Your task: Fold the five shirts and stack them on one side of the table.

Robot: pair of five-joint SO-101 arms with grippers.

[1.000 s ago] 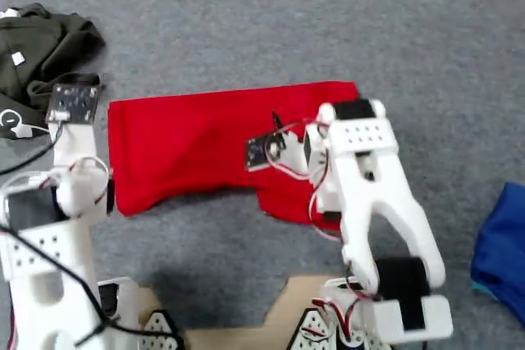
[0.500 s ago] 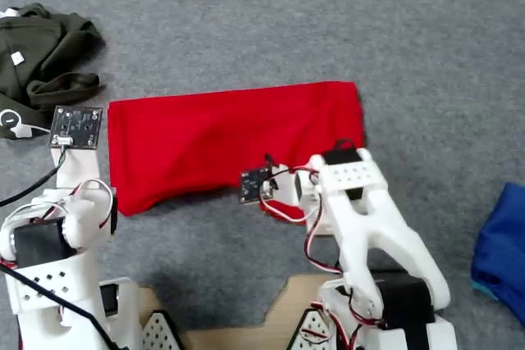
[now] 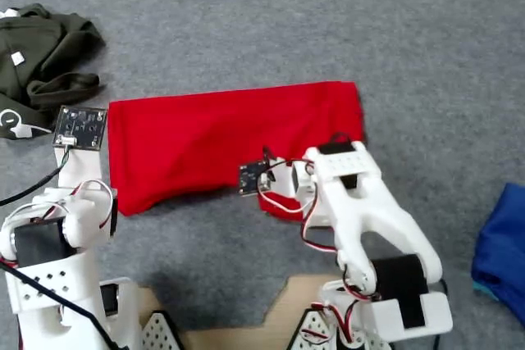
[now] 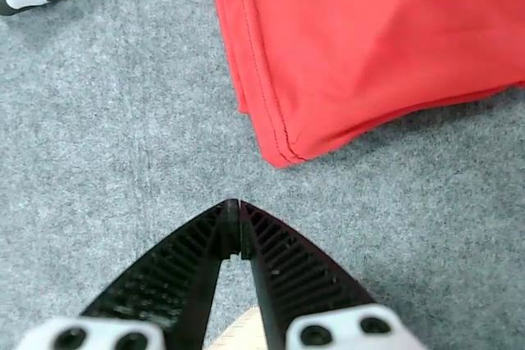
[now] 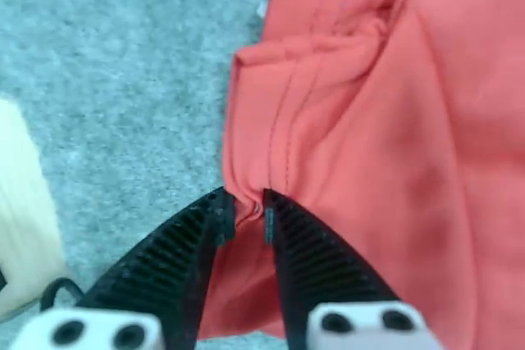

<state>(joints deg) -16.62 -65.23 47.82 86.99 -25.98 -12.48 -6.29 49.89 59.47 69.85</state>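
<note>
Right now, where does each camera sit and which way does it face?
High view: fixed above the table, looking down; left arm and right arm stand at the near edge.
Left wrist view: on the left arm, facing down at the table and the red shirt; left gripper shut.
Right wrist view: on the right arm, facing down; right gripper pinches the red shirt.
Shared: the red shirt, in all three.

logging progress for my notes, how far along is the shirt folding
Done: the red shirt looks partly folded into a long band. In hand: the right end effector is shut on its near edge; the left end effector is shut, empty, near its corner. Left: the dark green shirt lies crumpled, the blue shirt sits apart, no stack yet.
</note>
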